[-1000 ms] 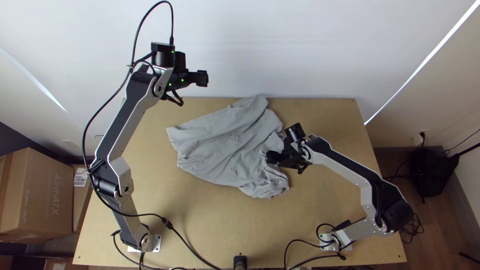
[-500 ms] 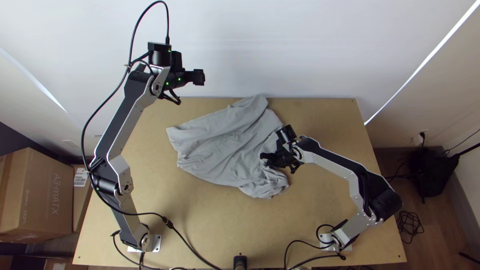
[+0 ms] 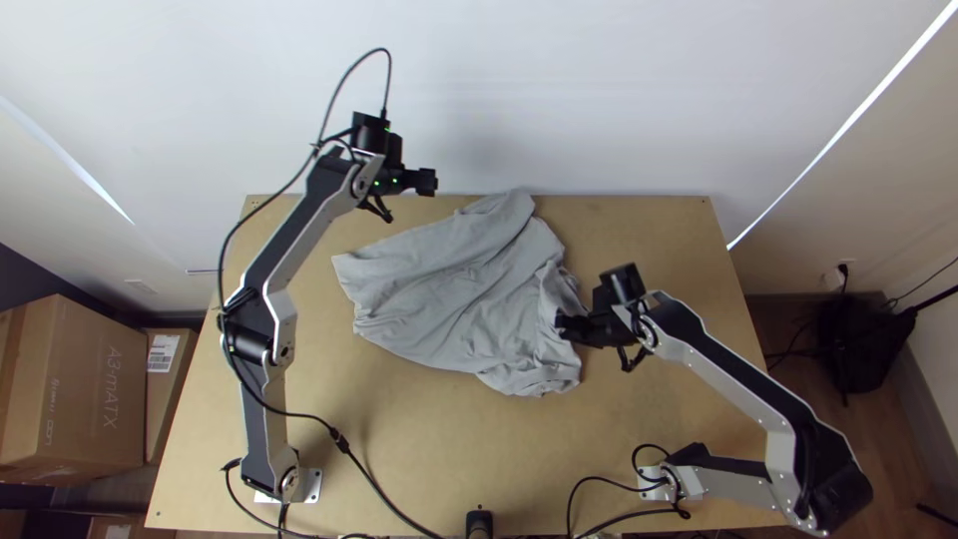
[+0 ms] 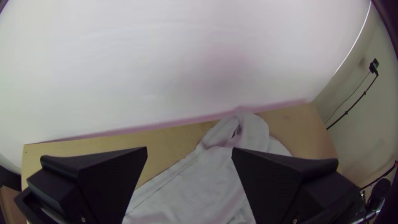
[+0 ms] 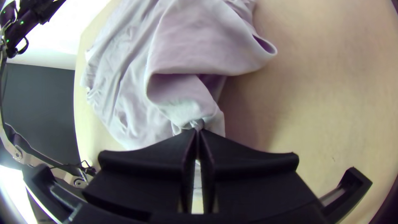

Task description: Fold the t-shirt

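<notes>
A grey t-shirt (image 3: 449, 309) lies rumpled and unevenly spread on a light wooden table (image 3: 419, 449), its right side caught in the right gripper (image 3: 563, 326) and the rest of the fabric reaching leftward and toward the table's far edge from those fingertips. In the right wrist view, the right gripper (image 5: 198, 130) clamps a small pinch of cloth, its two flat black fingers together at the tips; just beyond the pinch, a loose flap of the shirt curls over itself, with bare wood beside it. Wrinkles run across the body of the garment, and a bunched end lies at the far edge, beyond the right gripper and to the right of the left gripper (image 3: 429, 182). The left gripper hangs near that far edge, its fingers wide apart, in front of a white wall (image 3: 619, 90); in the left wrist view, part of the shirt shows between and beyond them. The left arm (image 3: 274, 329) stretches up the table's left side behind its gripper, a black cable (image 3: 379, 51) looping above it, while the right arm (image 3: 728, 369) bends out past the table's right side before reaching its gripper at the cloth. Well to the left of both grippers, a cardboard box (image 3: 95, 384) stands beside the table.
</notes>
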Action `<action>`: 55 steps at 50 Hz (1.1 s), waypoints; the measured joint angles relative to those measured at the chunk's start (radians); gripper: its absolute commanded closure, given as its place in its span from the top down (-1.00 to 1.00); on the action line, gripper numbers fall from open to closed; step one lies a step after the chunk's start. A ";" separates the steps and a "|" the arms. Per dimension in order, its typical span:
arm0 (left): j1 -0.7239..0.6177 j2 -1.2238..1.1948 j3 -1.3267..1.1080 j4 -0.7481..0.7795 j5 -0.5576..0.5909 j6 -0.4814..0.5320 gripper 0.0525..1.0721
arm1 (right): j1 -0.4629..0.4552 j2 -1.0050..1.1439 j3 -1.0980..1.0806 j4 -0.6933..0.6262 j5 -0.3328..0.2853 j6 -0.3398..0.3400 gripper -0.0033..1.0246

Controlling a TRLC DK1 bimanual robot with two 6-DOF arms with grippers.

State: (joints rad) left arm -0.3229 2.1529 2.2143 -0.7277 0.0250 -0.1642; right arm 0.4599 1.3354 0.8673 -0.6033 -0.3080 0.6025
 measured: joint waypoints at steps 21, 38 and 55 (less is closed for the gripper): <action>-0.114 0.231 0.002 0.188 0.000 0.004 0.89 | -0.137 -0.135 -0.174 0.004 0.000 0.001 -0.95; -0.133 0.278 0.009 0.195 0.000 0.022 0.64 | -0.147 -0.137 -0.174 0.036 0.000 0.015 -0.95; -0.141 0.284 0.010 0.195 0.000 0.045 -0.04 | -0.149 -0.142 -0.171 0.048 0.000 0.034 -0.95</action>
State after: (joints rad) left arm -0.4641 2.4367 2.2238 -0.5327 0.0250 -0.1188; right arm 0.3111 1.1934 0.6964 -0.5556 -0.3080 0.6365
